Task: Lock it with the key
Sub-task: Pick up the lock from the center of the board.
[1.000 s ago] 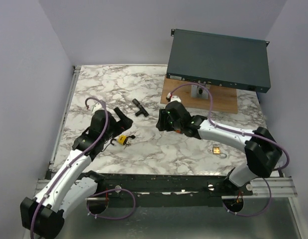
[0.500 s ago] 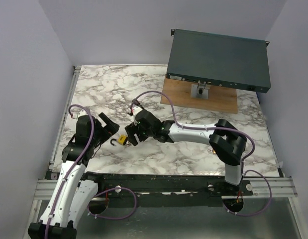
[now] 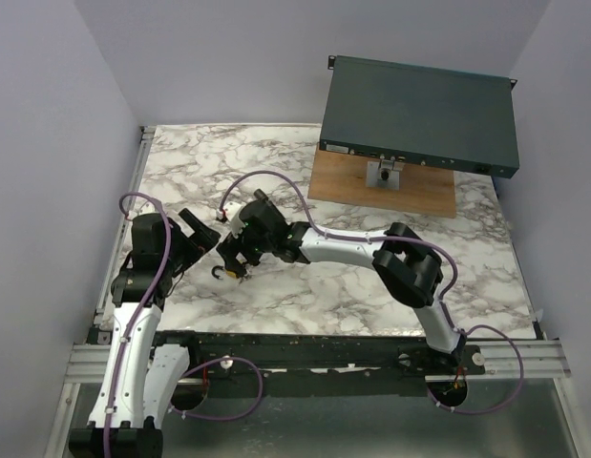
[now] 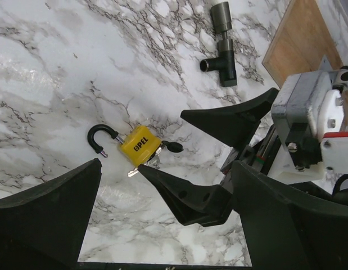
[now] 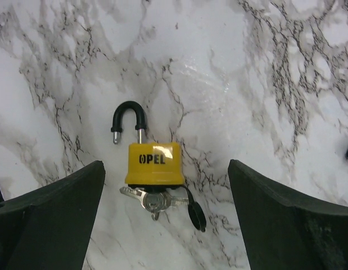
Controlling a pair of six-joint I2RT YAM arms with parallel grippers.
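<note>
A yellow OPEL padlock (image 5: 154, 163) lies flat on the marble table with its black shackle (image 5: 127, 115) open. A bunch of keys (image 5: 154, 199) sits in its bottom, with a black dust cap beside them. The padlock also shows in the top view (image 3: 233, 270) and in the left wrist view (image 4: 140, 145). My right gripper (image 3: 240, 256) hovers over the padlock, open and empty, its fingers (image 5: 55, 219) wide on either side of it. My left gripper (image 3: 201, 232) is open and empty, just left of the padlock and not touching it.
A black T-shaped pipe fitting (image 4: 221, 42) lies on the table beyond the padlock. A dark rack unit (image 3: 419, 114) rests on a wooden board (image 3: 381, 191) at the back right. The right arm stretches across the middle of the table.
The right arm has swung left across the table and now hovers over the padlock. The left arm has pulled back to the left, away from the padlock.
</note>
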